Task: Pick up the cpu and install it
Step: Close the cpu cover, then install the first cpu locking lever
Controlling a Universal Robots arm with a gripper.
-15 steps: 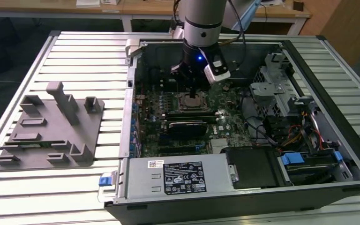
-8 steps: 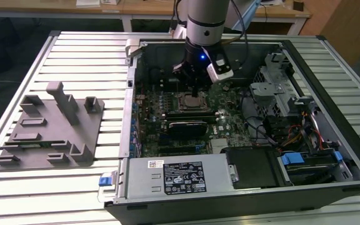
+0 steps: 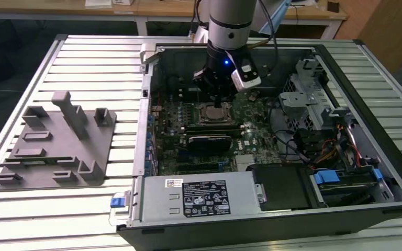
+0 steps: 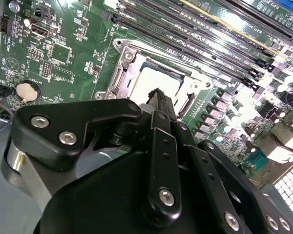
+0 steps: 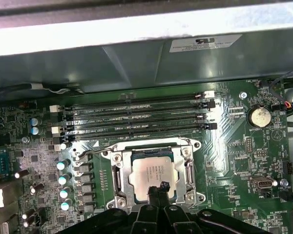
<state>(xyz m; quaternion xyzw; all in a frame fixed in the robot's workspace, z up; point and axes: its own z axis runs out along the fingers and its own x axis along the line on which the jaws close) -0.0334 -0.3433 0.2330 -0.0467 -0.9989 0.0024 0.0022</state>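
- The gripper (image 5: 158,186) hangs straight down into the open computer case (image 3: 145,104); its two thin fingertips are pressed together with nothing seen between them, so I judge it closed and empty
- The cpu (image 5: 151,170) lies flat inside the socket frame (image 5: 118,175), near the middle of the motherboard (image 5: 224,161); its silvery plate faces up and its sides run square with the frame, which suggests it is already seated and not merely resting on top
- The closed tips sit at the cpu's edge nearest the gripper body; whether they touch the plate or hover just above it I cannot tell; the second wrist view shows the same tip (image 4: 156,93) over the pale plate (image 4: 156,80)
- The memory slots (image 5: 136,117) run along the far side of the socket; a coin battery (image 5: 258,115) sits towards the board's corner, well apart
- The case lies on its side on a slatted metal table (image 3: 47,209), probably so the board faces upward for a vertical approach; a grey fixture tray (image 3: 54,151) stands near the table's edge on the exterior view's left
- Wooden desks (image 3: 159,8) stand beyond the table's far edge
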